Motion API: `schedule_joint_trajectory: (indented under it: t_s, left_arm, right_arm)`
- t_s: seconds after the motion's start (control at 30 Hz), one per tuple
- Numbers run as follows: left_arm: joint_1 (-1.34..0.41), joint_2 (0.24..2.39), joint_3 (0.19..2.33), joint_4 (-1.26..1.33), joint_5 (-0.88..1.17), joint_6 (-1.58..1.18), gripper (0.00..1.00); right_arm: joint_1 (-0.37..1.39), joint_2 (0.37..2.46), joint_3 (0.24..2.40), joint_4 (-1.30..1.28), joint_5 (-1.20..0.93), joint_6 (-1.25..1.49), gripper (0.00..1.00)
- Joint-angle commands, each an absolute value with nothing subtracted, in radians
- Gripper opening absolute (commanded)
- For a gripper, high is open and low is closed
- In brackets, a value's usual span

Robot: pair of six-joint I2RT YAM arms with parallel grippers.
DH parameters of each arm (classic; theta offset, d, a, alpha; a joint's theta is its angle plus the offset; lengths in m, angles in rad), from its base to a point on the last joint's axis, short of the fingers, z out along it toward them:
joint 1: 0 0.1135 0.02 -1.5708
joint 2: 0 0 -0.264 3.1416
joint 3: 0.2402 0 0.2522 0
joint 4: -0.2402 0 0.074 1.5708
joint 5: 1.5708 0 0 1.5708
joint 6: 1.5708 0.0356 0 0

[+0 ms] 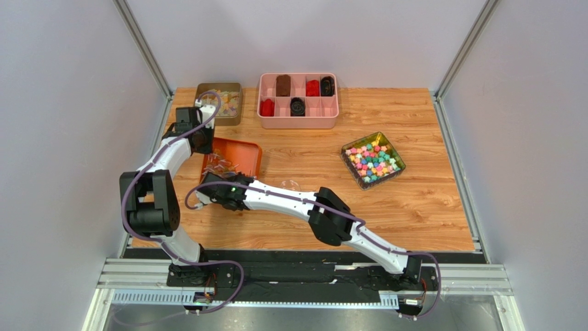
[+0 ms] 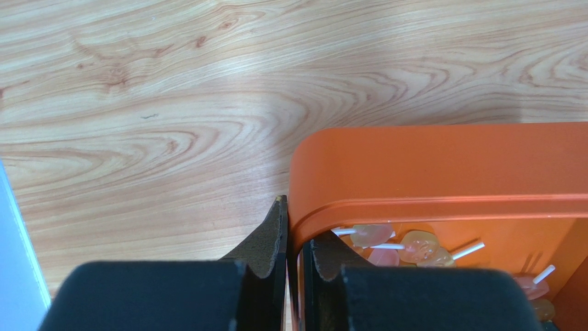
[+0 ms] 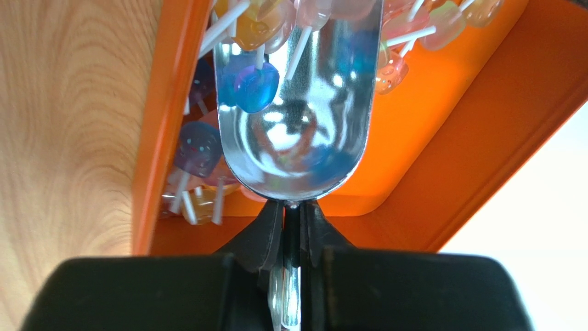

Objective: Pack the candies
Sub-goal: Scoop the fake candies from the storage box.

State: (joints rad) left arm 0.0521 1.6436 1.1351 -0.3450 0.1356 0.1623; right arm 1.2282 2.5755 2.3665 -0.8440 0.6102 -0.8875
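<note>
The candies [image 1: 219,164] are small translucent pink, blue, purple and whitish sweets on white sticks, piled in an orange tray [image 1: 243,146] at the left of the table. My left gripper [image 1: 205,139] is shut on the tray's rim at its far left corner; in the left wrist view the gripper [image 2: 297,224] pinches the orange wall [image 2: 428,165], with candies [image 2: 421,245] inside. My right gripper [image 3: 291,207] is shut on the handle of a metal scoop [image 3: 304,138]. The scoop's bowl lies in the tray [image 3: 442,138] among the candies, and a blue one [image 3: 255,86] sits in it. In the top view that gripper [image 1: 210,181] is at the tray's near edge.
A pink divided box [image 1: 298,123] with red, brown and black items stands at the back centre. A dark tray [image 1: 207,89] of pale pastel pieces is at the back left. A square container [image 1: 395,153] of bright blocky candies is at the right. A small clear object [image 1: 290,184] lies beside my right forearm.
</note>
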Motion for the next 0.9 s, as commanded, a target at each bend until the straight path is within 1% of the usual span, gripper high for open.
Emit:
schedule_joint_trajectory:
  t_s: [0.0, 0.2, 0.5, 0.63, 0.87]
  left_arm:
    - [0.04, 1.615, 1.164, -0.331, 0.206, 0.087, 0.0]
    - [0.041, 1.628, 1.166, -0.333, 0.206, 0.089, 0.0]
    - [0.04, 1.646, 1.169, -0.334, 0.207, 0.094, 0.0]
    - [0.041, 1.646, 1.166, -0.33, 0.209, 0.094, 0.0]
    - [0.043, 1.661, 1.169, -0.33, 0.207, 0.098, 0.0]
  right_arm:
    - [1.229, 2.514, 2.329, -0.739, 0.463, -0.746, 0.0]
    - [1.175, 2.435, 2.272, -0.738, 0.298, -0.62, 0.0]
    - [1.137, 2.361, 2.165, -0.718, 0.126, -0.601, 0.0]
    - [1.12, 2.353, 2.172, -0.724, 0.078, -0.585, 0.0]
    - [1.069, 2.347, 2.209, -0.767, -0.072, -0.558, 0.0]
